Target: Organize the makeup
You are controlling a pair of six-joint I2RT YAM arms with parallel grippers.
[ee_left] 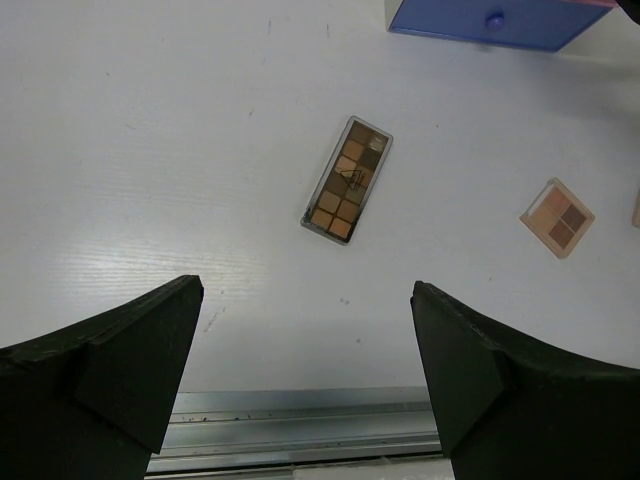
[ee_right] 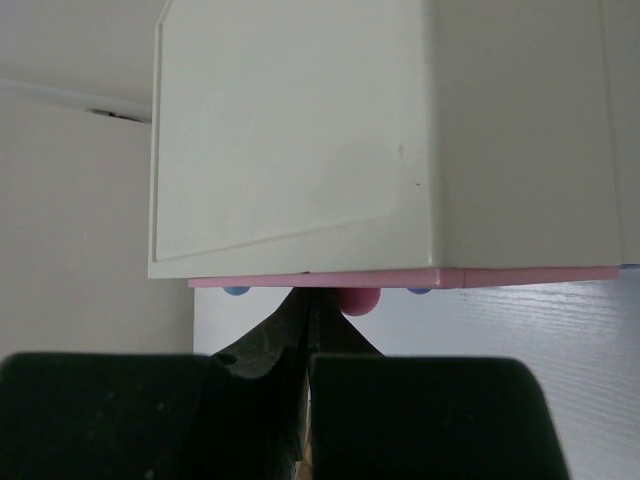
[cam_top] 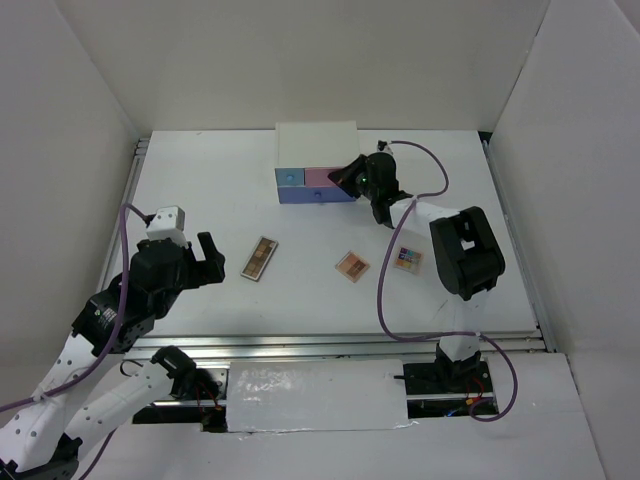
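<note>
The long brown palette, pinkish palette and multicolour palette lie mid-frame on the tabletop. My right pincer, pressed together, meets the pink drawer above; my left pincer hangs spread. Opening that drawer, I judge, comes next.

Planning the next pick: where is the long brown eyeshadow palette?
Top view: the long brown eyeshadow palette lies left of centre, between the left tool and the square pinkish palette.
</note>
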